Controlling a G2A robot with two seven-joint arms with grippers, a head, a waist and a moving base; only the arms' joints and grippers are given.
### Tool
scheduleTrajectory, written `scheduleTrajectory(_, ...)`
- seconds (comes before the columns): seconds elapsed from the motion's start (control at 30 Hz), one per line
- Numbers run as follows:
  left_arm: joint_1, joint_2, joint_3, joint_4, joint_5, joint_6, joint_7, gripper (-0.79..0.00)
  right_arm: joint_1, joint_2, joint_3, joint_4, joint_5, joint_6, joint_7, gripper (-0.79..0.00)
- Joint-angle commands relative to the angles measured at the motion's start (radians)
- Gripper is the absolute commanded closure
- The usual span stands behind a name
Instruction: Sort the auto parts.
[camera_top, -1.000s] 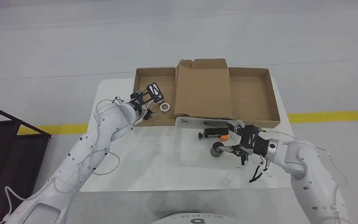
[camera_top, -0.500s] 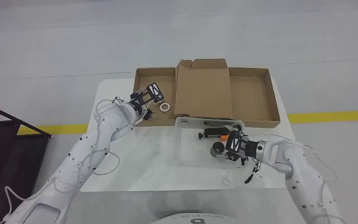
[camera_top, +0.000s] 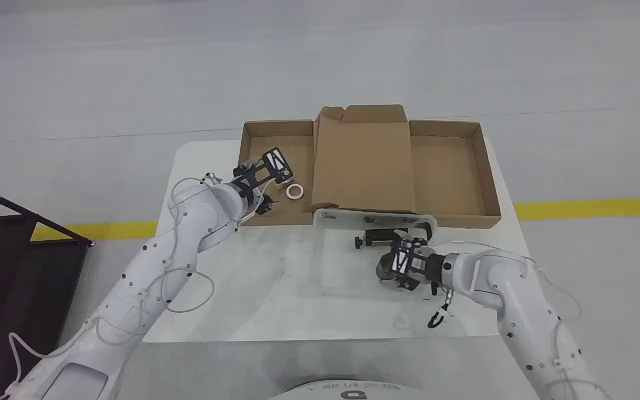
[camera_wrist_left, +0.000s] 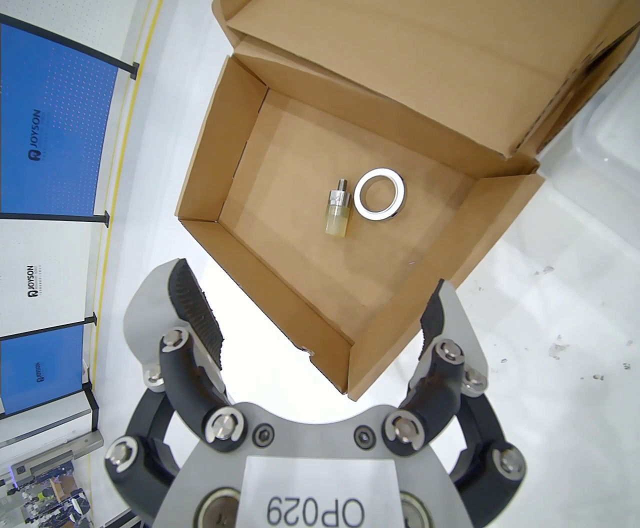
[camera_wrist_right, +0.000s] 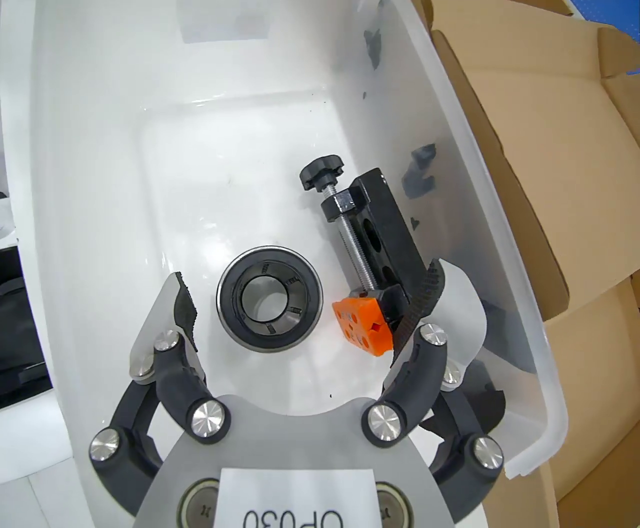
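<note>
A dark round bearing lies on the floor of a clear plastic tray. Beside it lies a black screw clamp with an orange end piece. My right gripper hangs open just above the tray, its fingers on either side of the bearing, one pad close to the clamp. From above, the right gripper is beside the bearing and the clamp. My left gripper stands open over the cardboard box's left compartment, where a metal ring and a small cylinder part lie.
The cardboard box runs along the table's far side, its middle section under a folded flap. The tray sits against the box's front wall. A loose black cable hangs by the right arm.
My right gripper has moved down over the tray and now hangs over the bearing. The left arm has kept still.
</note>
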Motion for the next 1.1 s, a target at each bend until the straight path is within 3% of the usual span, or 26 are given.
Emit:
scheduleTrajectory(0.0,0.000,0.000,0.000,0.000,0.000,0.000,0.000,-0.785,0.006,0.001,-0.012,0.002,-0.004,0.000,0.010,-0.785)
scheduleTrajectory(0.13,0.000,0.000,0.000,0.000,0.000,0.000,0.000,-0.785,0.016,0.003,-0.025,0.007,-0.005,-0.001,0.024,-0.551)
scheduleTrajectory(0.23,0.000,0.000,0.000,0.000,0.000,0.000,0.000,-0.785,0.020,0.005,-0.031,0.008,-0.004,0.001,0.029,-0.440)
scheduleTrajectory(0.7,0.000,0.000,0.000,0.000,0.000,0.000,0.000,-0.785,-0.081,0.038,0.082,-0.057,-0.071,-0.068,-0.182,-0.566)
scheduleTrajectory(0.93,0.000,0.000,0.000,0.000,0.000,0.000,0.000,-0.785,-0.060,0.038,0.033,-0.032,-0.104,-0.027,-0.149,-0.573)
scheduleTrajectory(1.07,0.000,0.000,0.000,0.000,0.000,0.000,0.000,-0.785,-0.031,0.036,-0.011,-0.019,-0.104,-0.030,-0.119,-0.502)
